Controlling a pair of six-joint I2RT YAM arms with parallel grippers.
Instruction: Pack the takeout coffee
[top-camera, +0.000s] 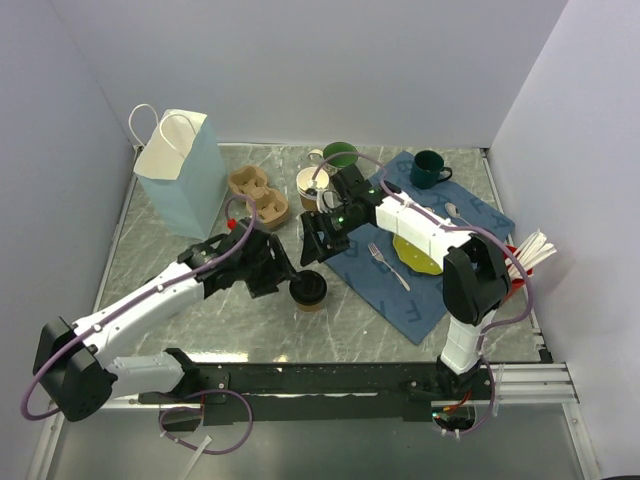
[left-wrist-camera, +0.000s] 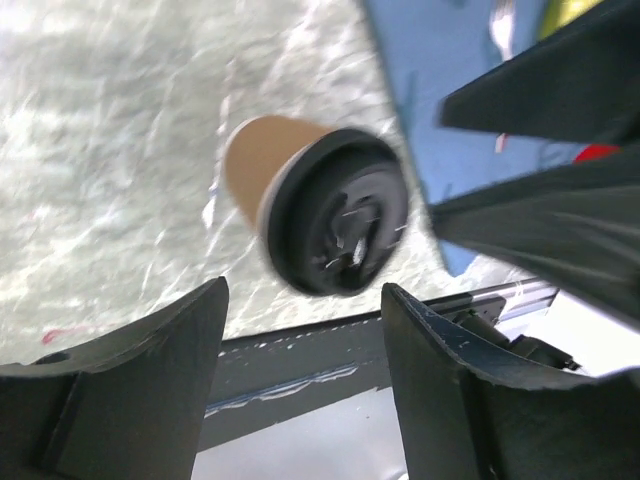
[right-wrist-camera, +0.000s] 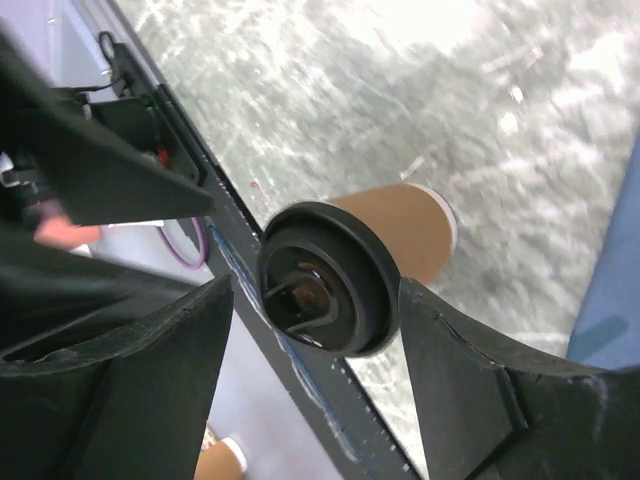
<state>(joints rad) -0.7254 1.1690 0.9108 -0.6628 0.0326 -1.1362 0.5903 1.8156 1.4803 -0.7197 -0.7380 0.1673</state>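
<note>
The takeout coffee (top-camera: 310, 288), a brown paper cup with a black lid, stands on the marble table left of the blue cloth. My left gripper (top-camera: 277, 266) is open just to its left. In the left wrist view the cup (left-wrist-camera: 335, 215) lies ahead of the spread fingers (left-wrist-camera: 150, 390), outside the jaws, with the left gripper (left-wrist-camera: 303, 290) empty. My right gripper (top-camera: 316, 242) is open, just behind and above the cup. In the right wrist view the lid (right-wrist-camera: 325, 280) shows between the spread fingers (right-wrist-camera: 470, 390) of the right gripper (right-wrist-camera: 315, 283).
A light blue paper bag (top-camera: 182, 178) stands at the back left, with a cardboard cup carrier (top-camera: 258, 193) beside it. A stack of lidless cups (top-camera: 312, 185) and two green mugs (top-camera: 340, 153) (top-camera: 430, 168) stand behind. The blue cloth (top-camera: 400, 300) holds a yellow plate (top-camera: 415, 255) and a fork (top-camera: 388, 265).
</note>
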